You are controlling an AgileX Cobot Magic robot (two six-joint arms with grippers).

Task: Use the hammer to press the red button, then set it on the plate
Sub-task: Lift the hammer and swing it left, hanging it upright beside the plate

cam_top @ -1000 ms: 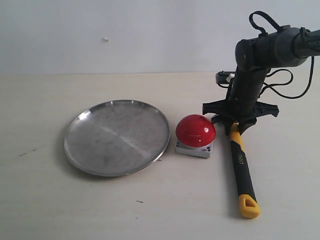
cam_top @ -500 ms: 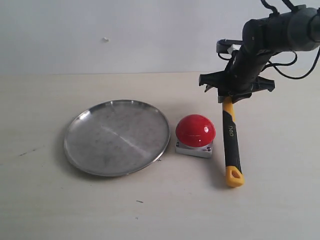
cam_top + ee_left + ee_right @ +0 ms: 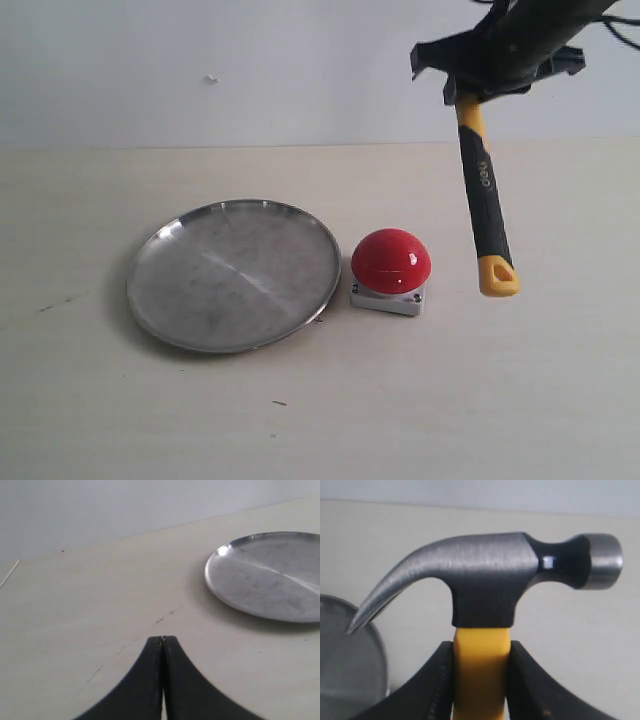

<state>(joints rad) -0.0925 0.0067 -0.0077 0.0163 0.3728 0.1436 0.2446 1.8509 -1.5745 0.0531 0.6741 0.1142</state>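
Silver metal plate (image 3: 235, 275) lies flat on the bench (image 3: 90, 400), left of centre in the exterior view, its scuffed surface bare right across. Red button (image 3: 391, 260) sits just beside the plate's right rim. Hammer (image 3: 486, 195) is in the air, clear of the bench, to the right of the button. Its long axis is near vertical and slightly tilted. The yellow looped end points down; the head end is up, hidden behind the right hand (image 3: 468, 98). The right hand is clamped on the top of the handle.

Left wrist view: left hand (image 3: 162, 642) has its fingers pressed together tip to tip, nothing between them. Plate (image 3: 270, 577) lies on the bench beyond, nothing in it.

Right wrist view: right hand (image 3: 481, 652) grips tight on both sides of the yellow neck of the hammer (image 3: 490, 575), just under the dark steel head. The head lies crosswise, claw curving toward the plate (image 3: 345, 680), striking face pointing the opposite way.
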